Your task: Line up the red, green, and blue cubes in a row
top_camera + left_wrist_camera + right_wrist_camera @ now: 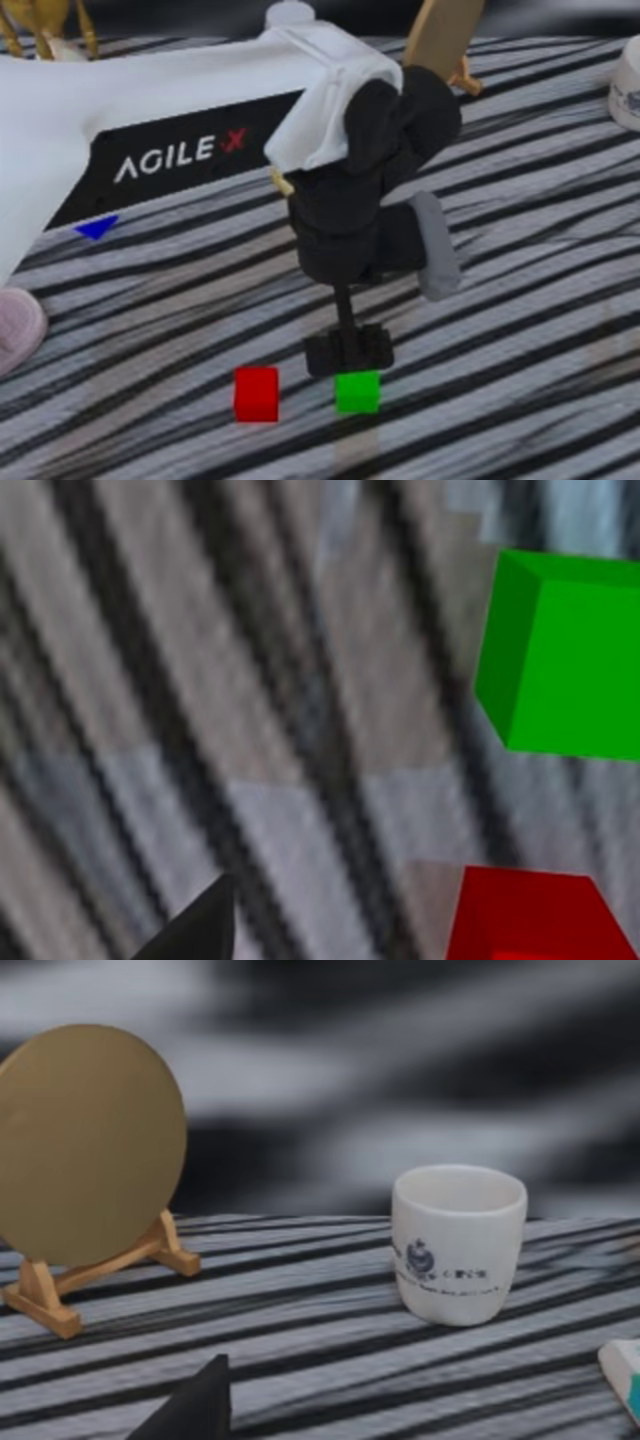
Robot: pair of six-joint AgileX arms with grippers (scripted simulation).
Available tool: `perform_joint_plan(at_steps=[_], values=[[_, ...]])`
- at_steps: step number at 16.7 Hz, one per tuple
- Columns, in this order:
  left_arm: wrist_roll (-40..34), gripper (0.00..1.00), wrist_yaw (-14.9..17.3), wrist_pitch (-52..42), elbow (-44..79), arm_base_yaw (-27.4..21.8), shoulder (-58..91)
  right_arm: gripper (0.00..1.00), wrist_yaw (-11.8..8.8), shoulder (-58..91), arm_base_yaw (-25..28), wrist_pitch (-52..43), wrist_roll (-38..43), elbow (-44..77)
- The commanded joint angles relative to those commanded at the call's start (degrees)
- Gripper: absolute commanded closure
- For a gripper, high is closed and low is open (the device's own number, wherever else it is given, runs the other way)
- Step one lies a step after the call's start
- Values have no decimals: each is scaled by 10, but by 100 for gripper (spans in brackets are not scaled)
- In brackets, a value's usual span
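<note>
The left gripper [348, 352] hangs low over the striped table [520, 350], just behind the green cube [357, 391] and close above it. Its fingers look drawn near together with nothing between them, though the top view is too coarse to be certain, so I cannot tell their spread. The green cube sits on the cloth, and the red cube [256, 393] lies a short gap to its left, roughly level with it, so two of the three seem already in line. The blue cube [97, 228] shows well away from the green cube, up and to the left, half hidden under the left arm; placing it appears to remain. The right arm is out of the top view, its wrist camera facing a white cup [457, 1243] and a golden disc [88, 1145].
</note>
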Motion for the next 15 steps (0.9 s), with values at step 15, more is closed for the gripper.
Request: perform_joint_plan(at_steps=[15], values=[[-108,0,0,-58,207,432,153,0,0,0,0,0,0,0]])
